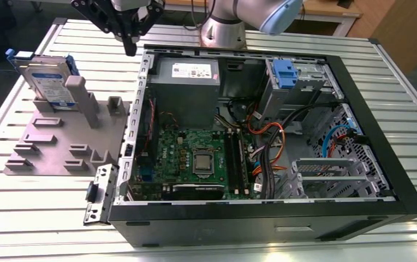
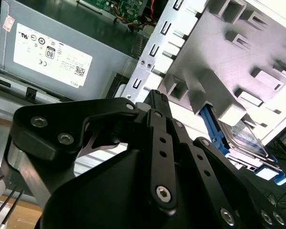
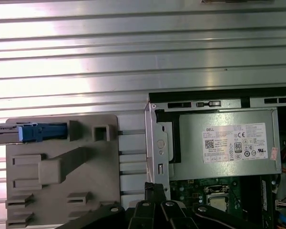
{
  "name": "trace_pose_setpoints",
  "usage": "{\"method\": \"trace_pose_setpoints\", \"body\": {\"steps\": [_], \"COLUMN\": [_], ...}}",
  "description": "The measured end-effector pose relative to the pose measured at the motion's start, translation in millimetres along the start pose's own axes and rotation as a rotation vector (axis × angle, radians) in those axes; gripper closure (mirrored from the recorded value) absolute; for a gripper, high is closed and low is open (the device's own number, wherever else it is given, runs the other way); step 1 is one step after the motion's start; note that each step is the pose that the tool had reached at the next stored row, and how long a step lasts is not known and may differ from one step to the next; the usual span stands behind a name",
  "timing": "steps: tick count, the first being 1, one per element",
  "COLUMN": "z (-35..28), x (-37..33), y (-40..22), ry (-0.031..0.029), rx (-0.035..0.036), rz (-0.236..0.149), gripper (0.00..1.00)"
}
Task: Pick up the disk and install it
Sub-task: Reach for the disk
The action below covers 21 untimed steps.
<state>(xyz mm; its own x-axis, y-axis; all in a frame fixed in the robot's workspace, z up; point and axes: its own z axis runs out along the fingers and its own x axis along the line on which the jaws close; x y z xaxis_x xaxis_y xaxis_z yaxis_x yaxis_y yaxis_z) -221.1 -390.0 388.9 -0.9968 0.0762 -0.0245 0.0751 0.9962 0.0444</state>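
Above the gap between the case [image 1: 267,215] and the grey fixture [image 1: 52,147], my gripper [image 1: 130,49] hangs with jaws together, holding nothing. The disk [image 1: 48,82] stands on edge in the fixture, at the exterior view's left. I'd open wide, come down square and clamp its flat faces, clear of the blue bracket. The disk and the power supply [image 1: 186,90] have white labels; I'm not reading the print.

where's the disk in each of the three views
Exterior view: disk stands on edge in the grey holder, at the exterior view's left.
Second wrist view: disk at the holder's far edge.
First wrist view: disk seen edge-on in the holder.
Shared landmark: the grey holder.
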Motion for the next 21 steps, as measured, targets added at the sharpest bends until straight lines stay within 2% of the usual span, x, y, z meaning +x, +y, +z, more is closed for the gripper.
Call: {"method": "trace_pose_setpoints", "body": {"steps": [4, 6, 21], "z": [0.0, -0.1, -0.2], "x": [1.0, 4.1, 7.8], "y": [0.0, -0.3, -0.6], "ry": [0.0001, 0.0001, 0.0001], "rx": [0.0000, 0.0000, 0.0000], "rz": [0.000, 0.000, 0.000], "gripper": [0.89, 0.89, 0.89]}}
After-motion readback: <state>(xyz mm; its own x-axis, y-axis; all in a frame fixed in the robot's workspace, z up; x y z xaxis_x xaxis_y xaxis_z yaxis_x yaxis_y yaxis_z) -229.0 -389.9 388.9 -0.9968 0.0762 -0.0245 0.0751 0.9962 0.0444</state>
